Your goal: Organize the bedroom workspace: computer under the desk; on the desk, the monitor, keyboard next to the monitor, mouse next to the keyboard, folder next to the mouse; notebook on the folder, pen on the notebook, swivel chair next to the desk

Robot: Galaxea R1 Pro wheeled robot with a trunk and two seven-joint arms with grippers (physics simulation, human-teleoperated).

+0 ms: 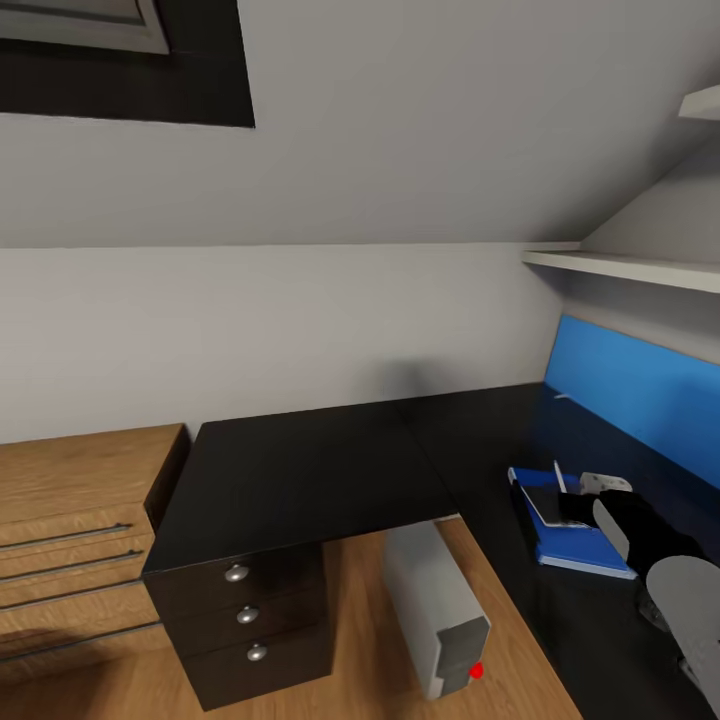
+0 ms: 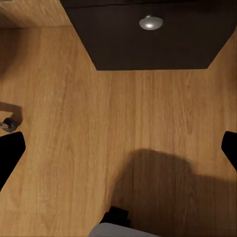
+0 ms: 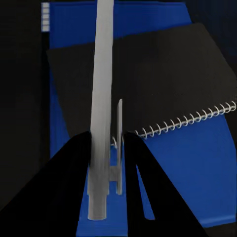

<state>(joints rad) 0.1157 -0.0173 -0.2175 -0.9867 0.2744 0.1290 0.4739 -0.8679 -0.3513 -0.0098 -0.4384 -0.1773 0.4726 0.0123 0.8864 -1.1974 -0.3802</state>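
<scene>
Grey, slim, rigid pen (image 3: 102, 98), light and likely slippery, sits pinched near its clip in the closed right claw (image 3: 109, 148) above the dark spiral notebook (image 3: 163, 84).

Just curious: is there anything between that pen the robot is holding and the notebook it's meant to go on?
Nothing visible. The right tool grips the pen directly over the notebook, which lies on the blue folder with its cover bare.

A grey pen (image 3: 102, 98) is pinched between the right pincer (image 3: 107, 143) fingers, directly above the dark spiral notebook (image 3: 148, 74), which lies on the blue folder (image 3: 197, 163) on the black worktop (image 1: 300, 470).
</scene>
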